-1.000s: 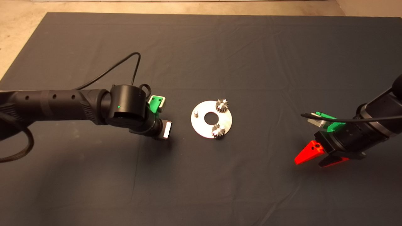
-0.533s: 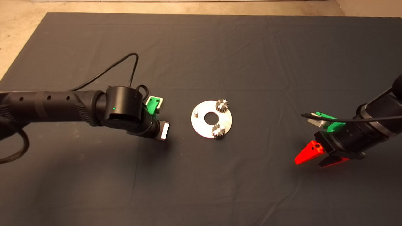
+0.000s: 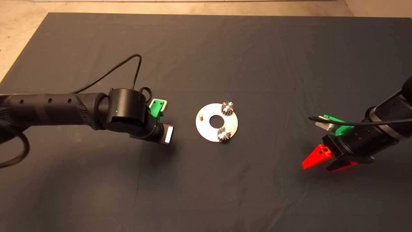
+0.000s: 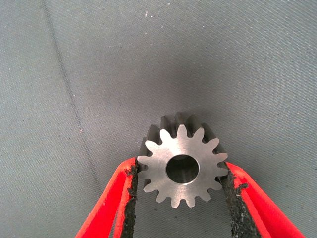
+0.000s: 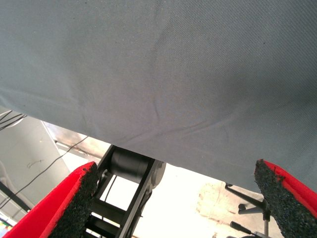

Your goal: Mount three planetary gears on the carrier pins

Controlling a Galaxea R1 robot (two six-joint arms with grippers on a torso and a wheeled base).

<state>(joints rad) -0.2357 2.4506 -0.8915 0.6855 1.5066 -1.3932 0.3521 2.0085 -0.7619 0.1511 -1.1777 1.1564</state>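
Item: third gear (image 4: 181, 167). It is recorded only in the left wrist view, where it is clamped by its teeth between the two black pads (image 4: 130, 198) of the left gripper (image 4: 181, 198), its flat face and centre hole turned to the camera, with dark mat (image 4: 99, 74) behind it. In the head view this gear and the red fingers are hidden under the black wrist housing of the left arm (image 3: 125, 111); only a green bracket and a pale plate are seen at its tip.

Item: disc (image 3: 209, 130). It is laid flat at the centre of the head view, just right of the left arm's tip and apart from it. Two gears are seated on its pins: one at the upper right of the rim (image 3: 227, 108), one at the lower rim (image 3: 223, 134). One bare pin (image 3: 200, 116) is left standing at the disc's left edge, on the side facing the left arm.

Item: left arm. It is extended horizontally from the left edge of the head view, wrist bent down toward the surface, with a black cable looped above it.

Item: right gripper (image 3: 325, 161). It is held at the right of the head view, well apart from the disc, red fingers pointed lower left. In the right wrist view its jaws are spread wide with nothing between them; mat edge, floor and a black frame are seen beyond.
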